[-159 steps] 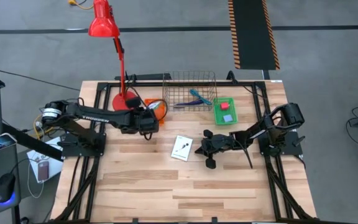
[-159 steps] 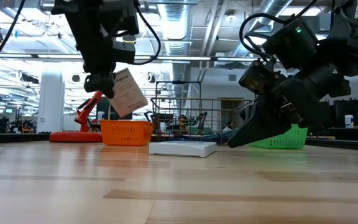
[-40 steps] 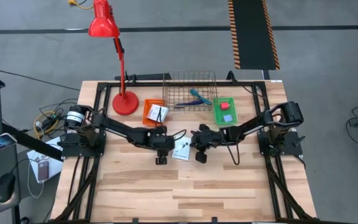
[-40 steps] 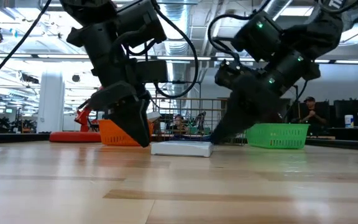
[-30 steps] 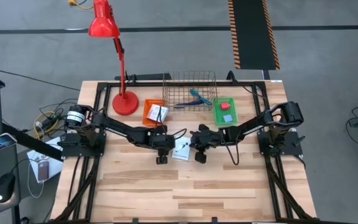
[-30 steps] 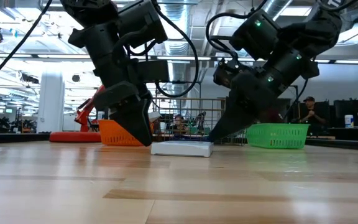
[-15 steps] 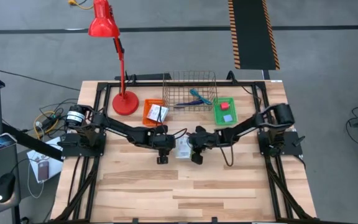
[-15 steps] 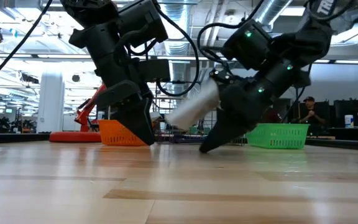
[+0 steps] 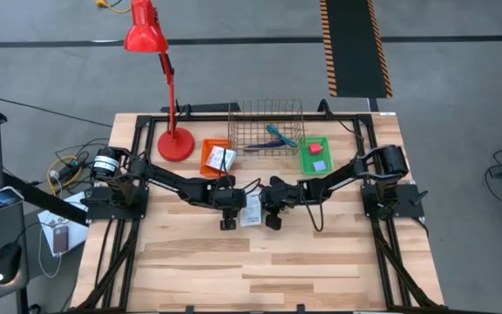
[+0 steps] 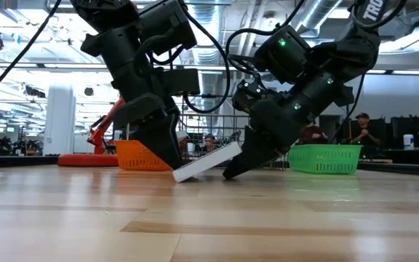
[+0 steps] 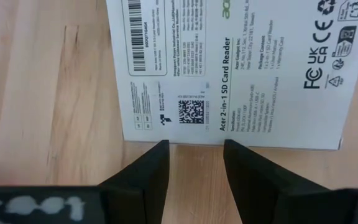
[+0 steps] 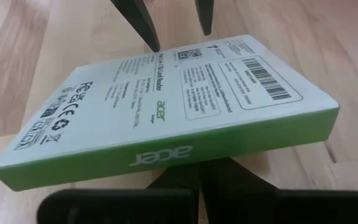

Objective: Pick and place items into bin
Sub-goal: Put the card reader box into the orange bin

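A flat white box [image 9: 253, 209] with dark print and a green edge lies tilted at the table's middle. Its left edge [image 10: 180, 175] is on the wood and its right edge is raised. My left gripper [image 10: 170, 164] stands at the box's left edge, fingers a little apart and pointing down. My right gripper [image 10: 231, 173] is shut and has its fingers under the box's raised right edge. The box also shows in the left wrist view [image 11: 229, 68] and in the right wrist view [image 12: 166, 118]. My left gripper has both fingertips [image 11: 159, 149] against the box's left edge [image 11: 194, 140], one on either side of its middle. The fingers come down steeply from above, and that edge stays on the table. My right gripper has its shut fingers [image 12: 197, 177] under the box's green right edge [image 12: 166, 155]. They slant down from the table's right. That edge rides on the fingers and the box tilts up to the right.
At the back stand an orange bin [image 9: 207, 159] holding a white packet, a wire basket [image 9: 268, 112] with a teal-handled tool and a blue pen, and a green bin [image 9: 315, 162] with a red block. A red lamp [image 9: 173, 139] stands at the back left. Bare wood lies toward the near edge.
My right gripper has gone toward the table's left and slid under the box's right edge. That edge has lifted, so the box, flat a second ago, is tilted. Its left edge has stayed on the table at my left gripper's fingers.
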### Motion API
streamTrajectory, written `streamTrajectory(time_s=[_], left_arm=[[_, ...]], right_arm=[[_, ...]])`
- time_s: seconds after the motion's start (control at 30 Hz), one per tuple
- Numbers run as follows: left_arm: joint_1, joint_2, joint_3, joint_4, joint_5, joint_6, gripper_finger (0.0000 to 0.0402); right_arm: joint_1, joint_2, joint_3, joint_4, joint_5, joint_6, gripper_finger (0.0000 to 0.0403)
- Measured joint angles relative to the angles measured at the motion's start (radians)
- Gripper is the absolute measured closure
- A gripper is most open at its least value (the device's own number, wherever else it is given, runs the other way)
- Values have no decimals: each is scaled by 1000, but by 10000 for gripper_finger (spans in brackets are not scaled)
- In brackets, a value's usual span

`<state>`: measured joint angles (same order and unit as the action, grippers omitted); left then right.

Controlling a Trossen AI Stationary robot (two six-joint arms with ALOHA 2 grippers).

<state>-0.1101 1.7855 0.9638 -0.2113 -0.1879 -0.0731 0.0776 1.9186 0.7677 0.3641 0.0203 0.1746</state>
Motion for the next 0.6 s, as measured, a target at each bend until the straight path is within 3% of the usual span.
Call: streamTrajectory(time_s=[0.6], left_arm=[[0,0,0,47,19,8,258]], right_arm=[[1,3,62,-44,0,-63,403]])
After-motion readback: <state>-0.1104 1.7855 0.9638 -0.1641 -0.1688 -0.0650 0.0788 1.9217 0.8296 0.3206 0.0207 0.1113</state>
